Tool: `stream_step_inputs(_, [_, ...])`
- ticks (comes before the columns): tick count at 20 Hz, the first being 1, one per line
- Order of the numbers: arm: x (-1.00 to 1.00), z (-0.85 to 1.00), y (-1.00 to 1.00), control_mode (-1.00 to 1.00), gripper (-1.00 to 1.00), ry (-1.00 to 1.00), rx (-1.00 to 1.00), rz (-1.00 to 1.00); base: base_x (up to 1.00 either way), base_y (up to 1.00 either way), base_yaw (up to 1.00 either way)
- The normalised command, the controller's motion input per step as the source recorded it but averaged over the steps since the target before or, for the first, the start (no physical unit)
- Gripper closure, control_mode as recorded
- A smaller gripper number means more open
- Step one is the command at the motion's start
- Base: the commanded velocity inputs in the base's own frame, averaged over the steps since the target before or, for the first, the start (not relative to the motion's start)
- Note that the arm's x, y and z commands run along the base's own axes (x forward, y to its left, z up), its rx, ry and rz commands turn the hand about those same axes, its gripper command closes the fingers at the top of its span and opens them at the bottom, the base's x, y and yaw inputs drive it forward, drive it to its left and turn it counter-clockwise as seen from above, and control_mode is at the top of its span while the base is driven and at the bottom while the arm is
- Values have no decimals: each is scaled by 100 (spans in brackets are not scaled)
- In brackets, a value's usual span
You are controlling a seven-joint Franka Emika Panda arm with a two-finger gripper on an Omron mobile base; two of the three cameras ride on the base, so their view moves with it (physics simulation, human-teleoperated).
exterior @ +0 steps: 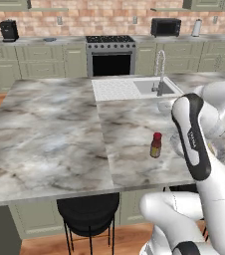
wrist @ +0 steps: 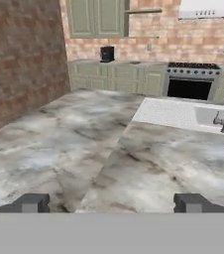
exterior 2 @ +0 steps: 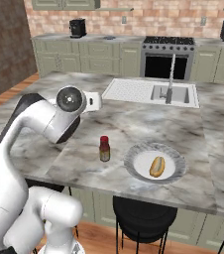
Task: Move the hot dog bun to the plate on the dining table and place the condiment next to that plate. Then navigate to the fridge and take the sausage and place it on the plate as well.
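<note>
On my right base feed, the small tan-orange hot dog bun [exterior 2: 157, 166] lay inside the round shallow pale grey-white plate [exterior 2: 134, 155], roughly at the dish's centre, long axis running from 12 to 6 o'clock. The small condiment bottle with dark red-brown contents and a red cap [exterior 2: 104, 148] stood upright on the marble just beside that plate, at its 9 o'clock, apart from the rim. Both sat on the large dining table with the grey-white veined marble top [exterior 2: 74, 163], toward its near edge. At about 12 o'clock from the plate I had the inset white sink [exterior 2: 151, 92] with its steel faucet [exterior 2: 170, 79].

From the left base camera I picked up the same bottle [exterior: 156, 145] standing upright, with the arm's dark-banded link at its 3 o'clock covering most of the plate; a sliver of rim [exterior: 223, 152] peeked out past it. A black round stool [exterior: 88, 211] sat tucked under the table edge.

On the hand camera, the gripper [wrist: 111, 203] was released, its two dark fingertips [wrist: 32, 202] spread far apart with nothing between them, looking out over bare marble [wrist: 84, 144] toward the black oven [wrist: 189, 88] at 1 o'clock.
</note>
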Motion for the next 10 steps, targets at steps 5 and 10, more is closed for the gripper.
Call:
stream_step_inputs(5, [-69,24,15,-100,-100,28,-3,-33,0,0,0])
stream_step_inputs(10, [-75,-9,15,-100,-100,12,-1,-33,0,0,0])
